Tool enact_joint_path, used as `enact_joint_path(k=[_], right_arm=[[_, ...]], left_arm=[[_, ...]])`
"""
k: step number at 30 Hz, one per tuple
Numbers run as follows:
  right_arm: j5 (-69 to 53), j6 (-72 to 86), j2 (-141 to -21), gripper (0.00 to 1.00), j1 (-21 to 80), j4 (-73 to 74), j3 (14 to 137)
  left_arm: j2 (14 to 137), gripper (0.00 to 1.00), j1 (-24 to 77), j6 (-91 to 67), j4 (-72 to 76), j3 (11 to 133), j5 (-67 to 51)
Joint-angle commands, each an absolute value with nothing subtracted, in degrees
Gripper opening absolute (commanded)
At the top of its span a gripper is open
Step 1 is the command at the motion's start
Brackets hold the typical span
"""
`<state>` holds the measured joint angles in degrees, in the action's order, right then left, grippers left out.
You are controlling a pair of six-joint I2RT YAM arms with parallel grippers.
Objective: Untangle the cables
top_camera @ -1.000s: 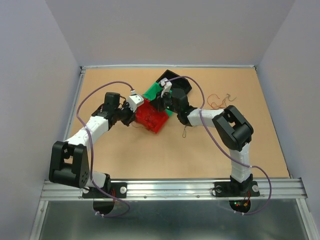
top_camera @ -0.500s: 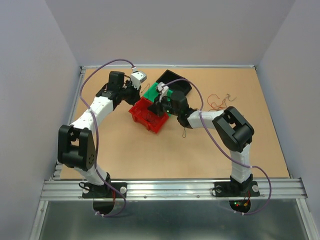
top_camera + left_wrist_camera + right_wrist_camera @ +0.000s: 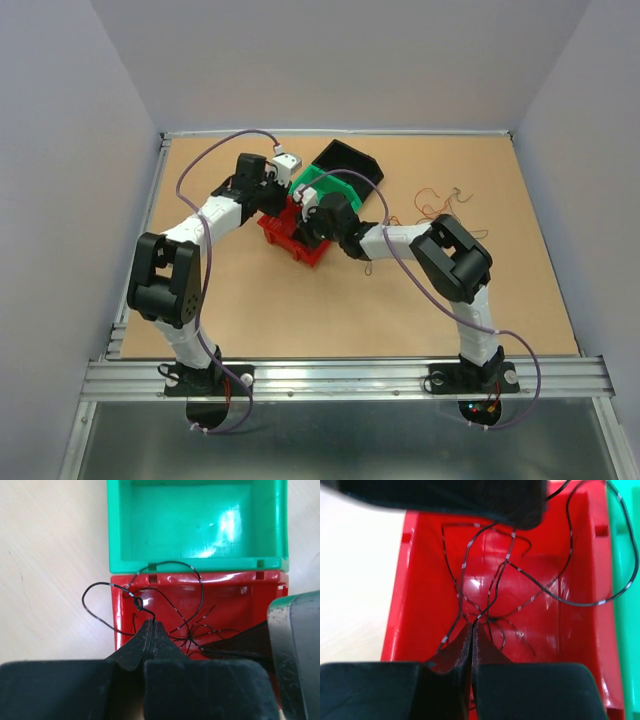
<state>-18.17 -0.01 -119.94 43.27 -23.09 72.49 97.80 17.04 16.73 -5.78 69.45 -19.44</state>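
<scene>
On tan tabletop (image 3: 260, 310), grey walls (image 3: 350, 60) around: red bin (image 3: 285, 238) with cables (image 3: 137, 602), green bin (image 3: 318, 180).

Probably a robotics lab: plain grey enclosure (image 3: 350, 60), brown table (image 3: 300, 310), aluminium mounting rail (image 3: 340, 378).

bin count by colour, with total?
red bin: 1
green bin: 1
black bin: 1
total: 3
</scene>
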Motion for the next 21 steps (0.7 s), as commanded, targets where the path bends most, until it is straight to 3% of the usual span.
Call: enact_joint_path(k=[1, 7, 21], right_arm=[[-11.35, -2.55, -119.18, 0.01, 43.86, -21.71, 75.06], [-9.93, -3.16, -118.39, 0.04, 43.86, -22.67, 73.74], [-6.33, 1.67, -107.58, 0.43, 43.51, -34.62, 62.32]], left_arm=[[92.56, 0.0, 18.46, 16.17, 1.04, 64.18, -12.59], [91.84, 0.0, 19.86, 17.49, 5.71, 60.3, -7.91], [89.56, 0.0, 22.41, 19.07, 8.17, 57.13, -3.79]])
